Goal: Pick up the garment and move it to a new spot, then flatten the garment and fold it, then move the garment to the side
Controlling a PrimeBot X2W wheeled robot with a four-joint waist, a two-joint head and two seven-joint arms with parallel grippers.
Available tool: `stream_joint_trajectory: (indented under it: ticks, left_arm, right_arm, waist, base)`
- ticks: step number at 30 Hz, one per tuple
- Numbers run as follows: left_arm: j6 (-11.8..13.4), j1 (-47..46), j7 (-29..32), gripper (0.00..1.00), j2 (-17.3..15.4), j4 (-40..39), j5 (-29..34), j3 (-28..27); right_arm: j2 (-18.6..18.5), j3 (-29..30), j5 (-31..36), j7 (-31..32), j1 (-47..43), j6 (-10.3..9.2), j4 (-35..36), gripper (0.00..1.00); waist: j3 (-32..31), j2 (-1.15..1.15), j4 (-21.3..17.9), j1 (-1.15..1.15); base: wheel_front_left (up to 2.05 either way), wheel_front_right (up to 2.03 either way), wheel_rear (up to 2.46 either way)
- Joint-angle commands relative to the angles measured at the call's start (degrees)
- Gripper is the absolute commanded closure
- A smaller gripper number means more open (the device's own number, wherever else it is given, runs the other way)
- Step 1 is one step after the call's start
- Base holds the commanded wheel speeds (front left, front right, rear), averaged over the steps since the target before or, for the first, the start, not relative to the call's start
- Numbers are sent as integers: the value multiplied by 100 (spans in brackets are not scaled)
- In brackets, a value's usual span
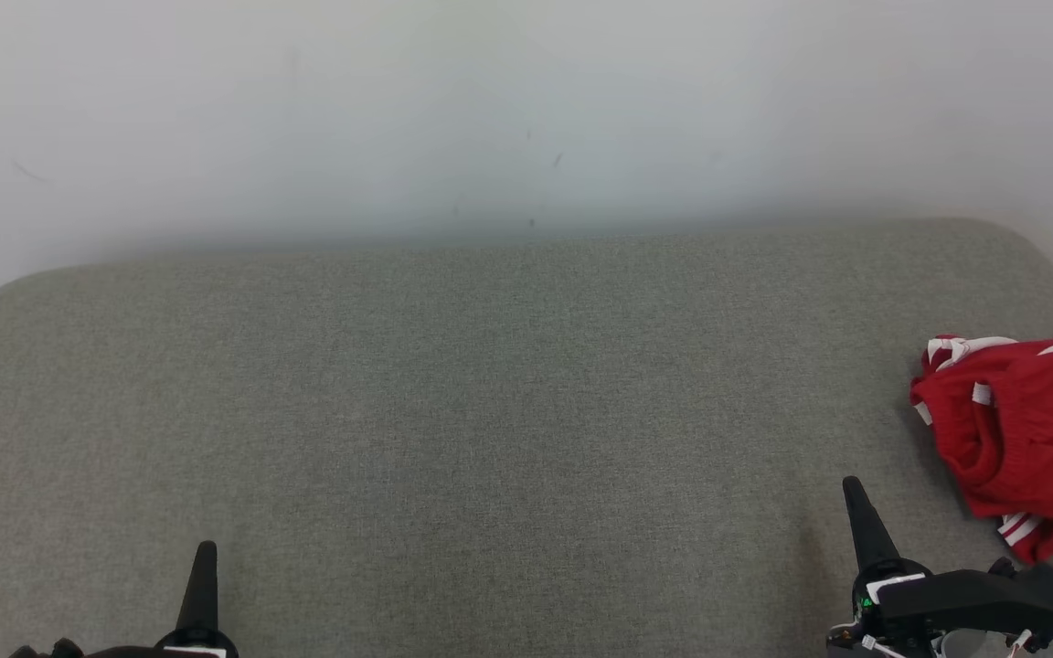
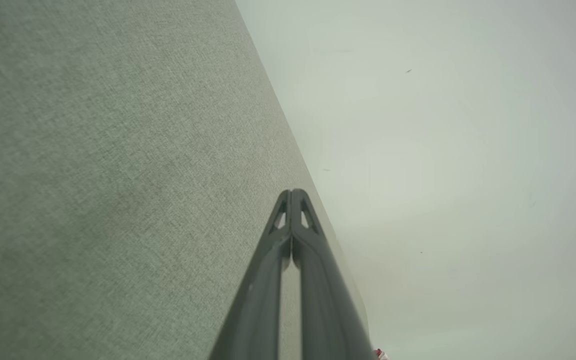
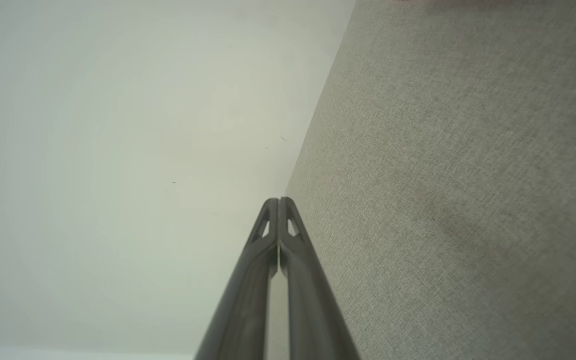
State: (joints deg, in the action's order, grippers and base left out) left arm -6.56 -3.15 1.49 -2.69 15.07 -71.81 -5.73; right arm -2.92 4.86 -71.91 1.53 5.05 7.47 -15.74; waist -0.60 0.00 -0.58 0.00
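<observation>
Closed tight on nothing, the fingers of the left gripper (image 1: pixel 206 551) and of the right gripper (image 1: pixel 854 493) point across the grey fabric surface (image 1: pixel 490 393) toward the pale wall (image 1: pixel 490 110). Just to the right of the right fingers, a little past their tips and apart from them, the red garment (image 1: pixel 1025 439) with white stripes lies crumpled. Judging by that heap, nothing looks done yet: pickup, move, flattening, folding and setting aside are all left

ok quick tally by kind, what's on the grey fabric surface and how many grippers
crumpled red garment with white stripes: 1
dark two-fingered grippers: 2 (left gripper, right gripper, both shut)
grey woven fabric surface: 1
total: 4
</observation>
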Motion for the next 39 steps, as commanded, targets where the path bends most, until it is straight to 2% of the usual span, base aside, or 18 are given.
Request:
stream_joint_trajectory:
  ticks: [1,39]
  left_arm:
    - [-40,-124,25,100,-26,-72,-164,-23]
    - [-107,-305,468,100,-29,-106,-1840,-83]
  right_arm:
    - [5,15,-136,27,99,3,60,100]
    - [8,154,-1819,457,131,4,168,100]
  waist:
    - [2,0,2,0]
    - [66,0,49,0]
  base:
    - [0,0,0]
    - [0,0,0]
